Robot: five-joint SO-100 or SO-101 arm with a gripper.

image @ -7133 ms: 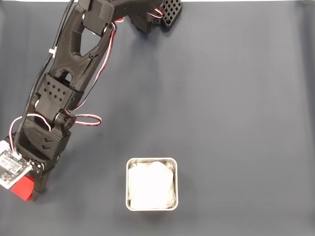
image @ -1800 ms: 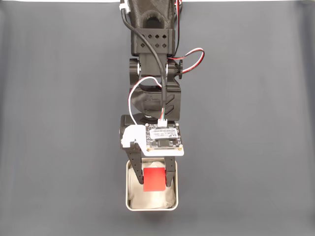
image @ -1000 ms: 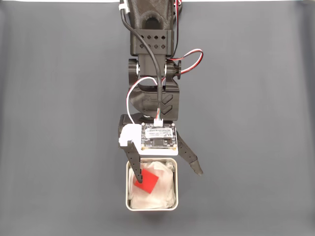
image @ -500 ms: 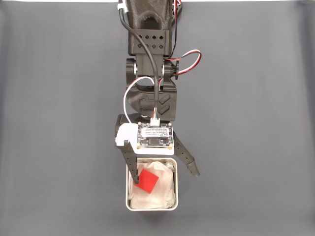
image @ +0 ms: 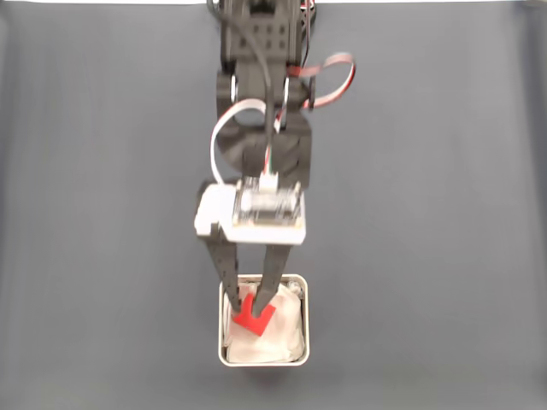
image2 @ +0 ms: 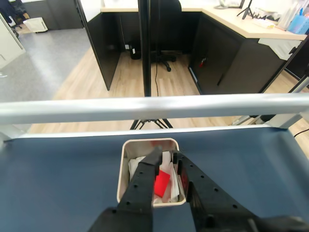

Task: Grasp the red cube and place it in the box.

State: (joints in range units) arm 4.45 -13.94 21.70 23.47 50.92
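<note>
The claw (image: 249, 301) points down into the box (image: 303, 318), its two fingers drawn nearly together — clenched, with nothing gripped between them. Just below its tips in the fixed view, the red cube (image: 253, 318) lies tilted on the white lining (image: 278, 337) inside the box. Around the box spreads the dark blue tabletop (image: 427, 213) — bare.

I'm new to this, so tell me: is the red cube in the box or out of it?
In. The cube lies on the white lining inside the box, with the gripper above it; the wrist view shows the same.
</note>
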